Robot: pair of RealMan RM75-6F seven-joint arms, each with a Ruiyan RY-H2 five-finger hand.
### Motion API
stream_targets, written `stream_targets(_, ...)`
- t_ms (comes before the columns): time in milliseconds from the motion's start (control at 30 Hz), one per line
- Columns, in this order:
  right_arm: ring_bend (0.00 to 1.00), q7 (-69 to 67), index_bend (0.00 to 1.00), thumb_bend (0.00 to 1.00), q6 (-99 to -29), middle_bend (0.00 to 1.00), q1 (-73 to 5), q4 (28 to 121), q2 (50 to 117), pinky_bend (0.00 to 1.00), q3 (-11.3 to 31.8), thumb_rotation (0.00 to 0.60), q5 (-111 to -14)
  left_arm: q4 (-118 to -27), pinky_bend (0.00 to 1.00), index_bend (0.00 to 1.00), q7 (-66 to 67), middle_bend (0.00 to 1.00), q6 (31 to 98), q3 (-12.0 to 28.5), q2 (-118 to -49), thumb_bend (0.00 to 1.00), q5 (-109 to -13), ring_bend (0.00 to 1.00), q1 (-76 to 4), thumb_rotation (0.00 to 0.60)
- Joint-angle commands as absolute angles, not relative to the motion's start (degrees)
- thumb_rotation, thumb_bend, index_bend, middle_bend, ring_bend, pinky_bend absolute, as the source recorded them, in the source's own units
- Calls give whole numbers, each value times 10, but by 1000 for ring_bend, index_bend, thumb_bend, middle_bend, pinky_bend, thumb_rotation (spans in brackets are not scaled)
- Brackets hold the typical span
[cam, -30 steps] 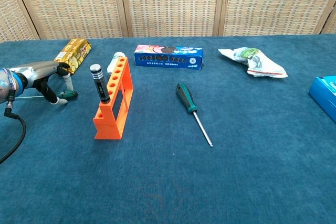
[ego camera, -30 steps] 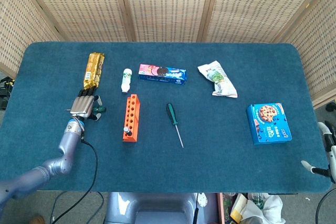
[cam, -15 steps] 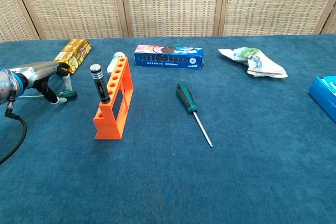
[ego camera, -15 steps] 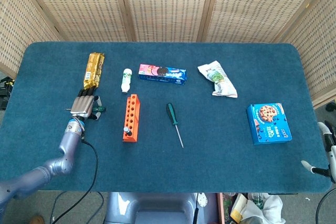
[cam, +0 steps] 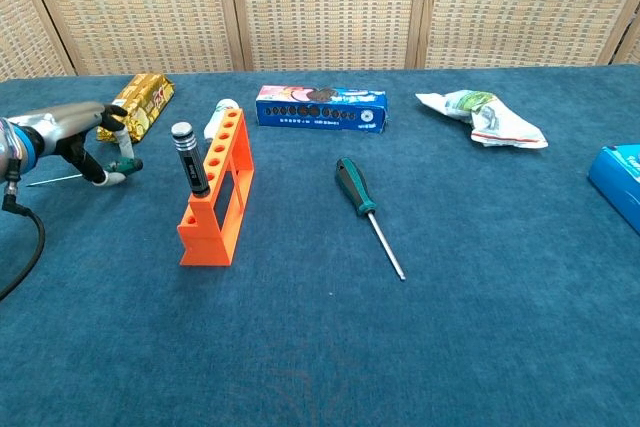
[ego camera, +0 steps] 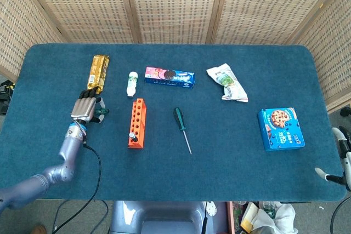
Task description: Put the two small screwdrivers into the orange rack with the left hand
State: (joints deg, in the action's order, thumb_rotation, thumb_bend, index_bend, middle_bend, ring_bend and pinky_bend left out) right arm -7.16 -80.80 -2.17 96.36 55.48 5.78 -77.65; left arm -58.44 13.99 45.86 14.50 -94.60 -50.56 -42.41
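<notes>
Left hand (cam: 82, 137): at the far left of the counter (ego camera: 230, 157); fingers curled round a small green-handled screwdriver (cam: 122, 166), its thin shaft sticking out leftward; lifted or resting, cannot tell
Right hand: only part of the right hand shows at the right edge in the head view; open, held above the counter's height
Orange rack (cam: 213, 193): stands just right of the left hand, apart from it; a black-handled small screwdriver (cam: 188, 159) stands upright in its near end
Large screwdriver (cam: 366, 209): green and black handle; lies loose mid-counter, right of the rack
Far row: gold snack pack (ego camera: 98, 73); white bottle (ego camera: 131, 84) lying down; blue biscuit box (ego camera: 169, 76); crumpled white and green bag (ego camera: 227, 83)
Right side: blue cookie box (ego camera: 281, 129)
</notes>
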Motion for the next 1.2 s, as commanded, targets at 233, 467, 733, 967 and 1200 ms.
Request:
stream_targets(233,0,-69,0,0,-809,0,-21,967,555,0,56,600,-780,-764,0,632,63,0,495,183,-823,472,-541,0,-392,600)
stream_targets(467,0,-71,0,0,-812,0,-20,968,554,0,55,600,-782,-879,0,632,5,0,517,203,-746,473,-574,0,-370,600)
stream_targets(733,0,-75,0,0,-817,0,-17,971,551,0,55,600,-786,-967,0,633,-87,0,527,226,-694,477,-606,0,-350,600)
stream_targets(967,0,-81,0,0,-820,0,-16,971,548,0,55,600,-787,-1017,0,632,-217,0,481,243,-663,480,-620,0,-341,600)
stream_targets(1200,0,-83,0,0,-821,0,-15,969,548,0,56,600,-787,-1013,0,632,-329,0,462,251,-685,481,-650,0,-344,600)
